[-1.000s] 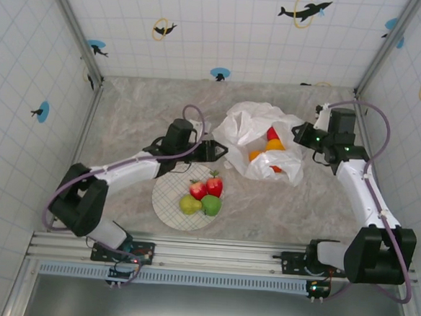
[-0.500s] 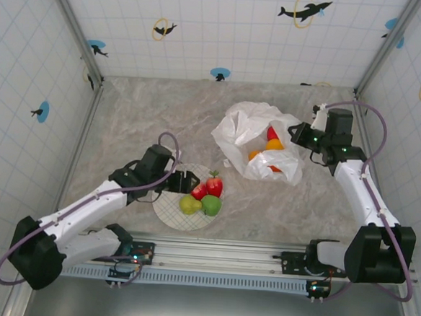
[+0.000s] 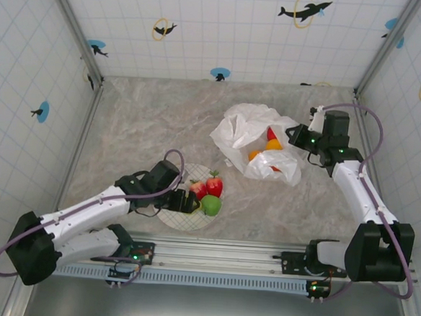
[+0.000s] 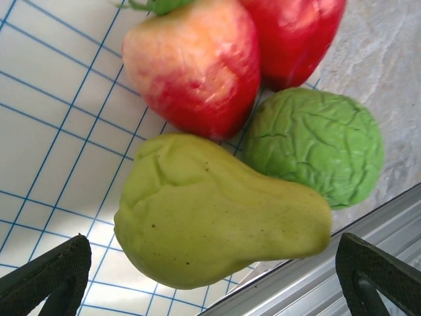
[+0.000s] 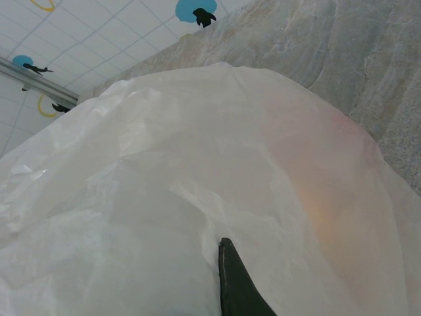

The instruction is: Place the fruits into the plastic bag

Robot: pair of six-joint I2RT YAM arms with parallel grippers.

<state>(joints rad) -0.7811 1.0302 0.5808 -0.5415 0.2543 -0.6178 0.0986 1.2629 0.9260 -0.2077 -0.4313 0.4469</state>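
**Now: left hand wide over the plate, right hand pinching the bag**

Up on the overhead view we see the left hand [image 3: 186, 201] low over the near side of the round gridded plate [image 3: 165, 214], fingers spread wide and holding nothing. It covers most of the pear [image 4: 217, 210] from above. The left wrist camera gives us that fruit whole, lying on its side between the two dark fingertips [image 4: 49, 276]. Crowding the pear are a green apple [image 4: 312, 148], touching its narrow end, and a red-and-peach fruit [image 4: 197, 66] against its upper flank. A deeper red fruit [image 4: 296, 33] sits behind them. The wrist view also shows the apple at the plate's edge, near the metal rail [image 4: 316, 289].

Close to the plate, right of the middle of the marbled surface [image 3: 140, 124], lies the plastic bag [image 3: 241, 128], crumpled and open. Inside it we make out a red fruit [image 3: 272, 133] and two orange fruits [image 3: 274, 144]. The right hand [image 3: 293, 135] is closed at the bag's right rim, gripping the film. Its own camera shows white plastic draped over one dark finger [image 5: 237, 283], with an orange glow through the film; the fruits themselves are veiled there.
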